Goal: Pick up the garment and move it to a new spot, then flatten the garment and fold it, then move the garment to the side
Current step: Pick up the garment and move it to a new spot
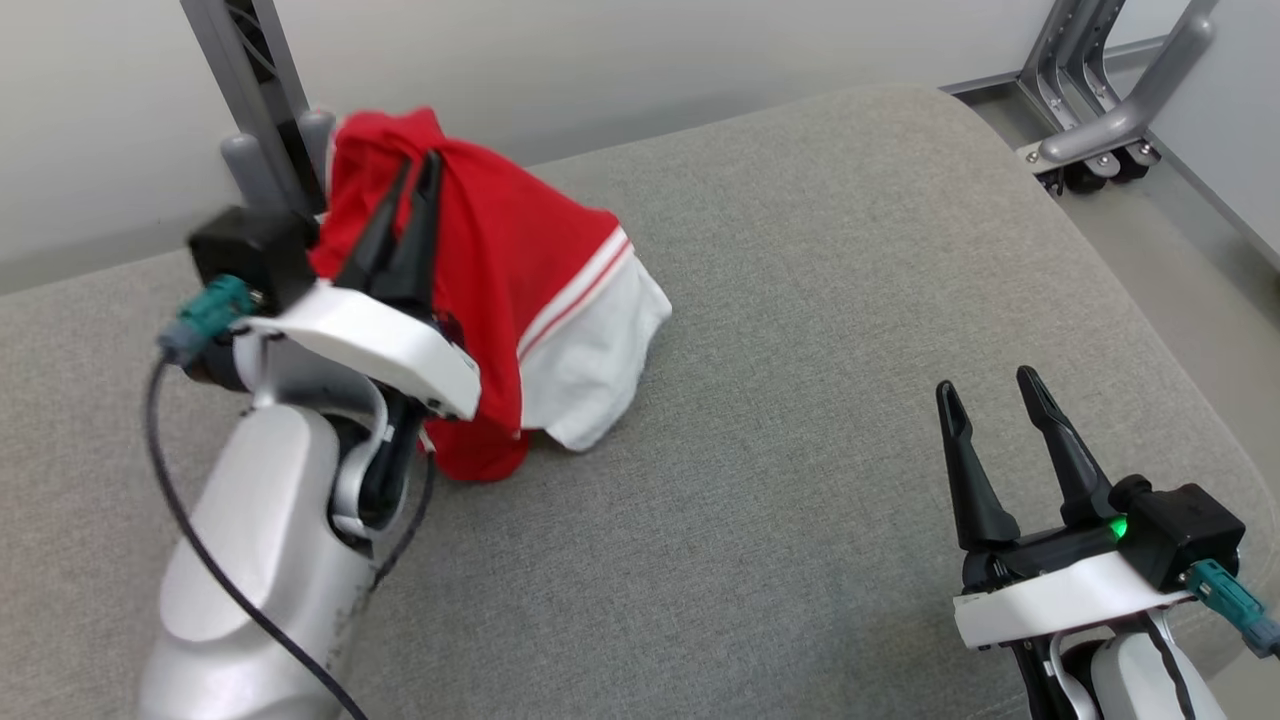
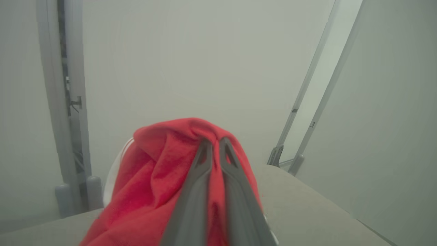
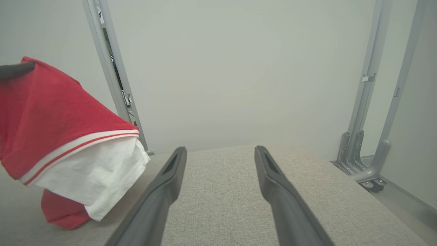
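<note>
A: What surface is lying in front of the robot?
B: A grey woven cushion [image 1: 800, 420] is spreading across the foreground, with a rounded far corner. A plain pale wall [image 1: 620, 60] is rising behind it, and a strip of floor [image 1: 1200, 290] is showing at the far right.
A: What is standing around it?
B: A grey metal post [image 1: 245, 70] is standing at the far left edge, just behind the garment [image 1: 520, 250]. A grey stand [image 1: 1110, 120] with small wheels is resting on the floor past the far right corner. A dark cable [image 1: 190, 520] is hanging along the left forearm [image 1: 260, 560], and in the head view this forearm is covering the near left part of the cloth.
A: Where is the garment hanging?
B: Over the far left part of the cushion. The left gripper [image 1: 420, 162] is pinching its top, with the fingers pressed together on a red fold. The lowest red fold is touching the cushion, and the rest is draping down like a tent.
A: How is it looking?
B: It is mostly red, with a white panel below a white band that is carrying a thin red line. The cloth is bunching and creasing.
A: And the other tool?
B: The right gripper [image 1: 987, 382] is hovering over the near right part of the cushion, fingers standing wide apart, well apart from the garment.
</note>
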Tool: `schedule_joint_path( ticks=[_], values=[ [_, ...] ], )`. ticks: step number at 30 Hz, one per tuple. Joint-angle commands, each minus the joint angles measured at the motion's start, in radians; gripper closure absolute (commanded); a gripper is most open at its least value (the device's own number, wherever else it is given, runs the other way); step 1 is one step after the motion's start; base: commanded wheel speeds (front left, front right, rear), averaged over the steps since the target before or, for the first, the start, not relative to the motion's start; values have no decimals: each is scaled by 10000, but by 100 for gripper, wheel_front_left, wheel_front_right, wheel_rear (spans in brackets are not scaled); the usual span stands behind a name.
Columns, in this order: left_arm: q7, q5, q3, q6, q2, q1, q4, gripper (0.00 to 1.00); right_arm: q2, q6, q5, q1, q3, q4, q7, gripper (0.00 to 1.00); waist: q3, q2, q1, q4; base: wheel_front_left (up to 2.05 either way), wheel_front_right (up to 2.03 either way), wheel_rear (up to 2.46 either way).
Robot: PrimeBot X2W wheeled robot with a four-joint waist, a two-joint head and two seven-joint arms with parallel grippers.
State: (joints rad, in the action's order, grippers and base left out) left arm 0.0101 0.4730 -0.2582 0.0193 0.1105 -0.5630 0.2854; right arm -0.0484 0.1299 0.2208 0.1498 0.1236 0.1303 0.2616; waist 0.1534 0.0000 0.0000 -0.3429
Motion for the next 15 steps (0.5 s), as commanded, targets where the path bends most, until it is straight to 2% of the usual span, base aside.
schedule_joint_path(
  ticks=[1,7,12,13,14,15],
  values=[
    [76,-85,-49,51,28,124,136,100,-42,15,53,69,-20,-62,52,0,132,0,0,6,0,0,0],
    [598,36,-788,113,-427,595,1408,100,-43,15,54,255,63,-129,50,0,559,0,0,165,0,0,0],
    [1074,489,-1659,-118,-567,615,2531,100,-42,15,-34,447,156,-135,52,0,853,0,0,391,0,0,0],
    [1119,711,-1949,-236,-586,577,2664,82,-43,15,-37,478,178,-120,50,0,886,0,0,439,0,0,0],
    [1181,865,-2215,-262,-588,523,2818,59,-42,15,-53,504,217,-101,52,0,911,0,0,481,0,0,0],
    [1324,984,-2433,-248,-573,402,2899,19,-45,15,-53,525,234,-90,52,0,928,0,0,523,0,0,0]
  ],
)
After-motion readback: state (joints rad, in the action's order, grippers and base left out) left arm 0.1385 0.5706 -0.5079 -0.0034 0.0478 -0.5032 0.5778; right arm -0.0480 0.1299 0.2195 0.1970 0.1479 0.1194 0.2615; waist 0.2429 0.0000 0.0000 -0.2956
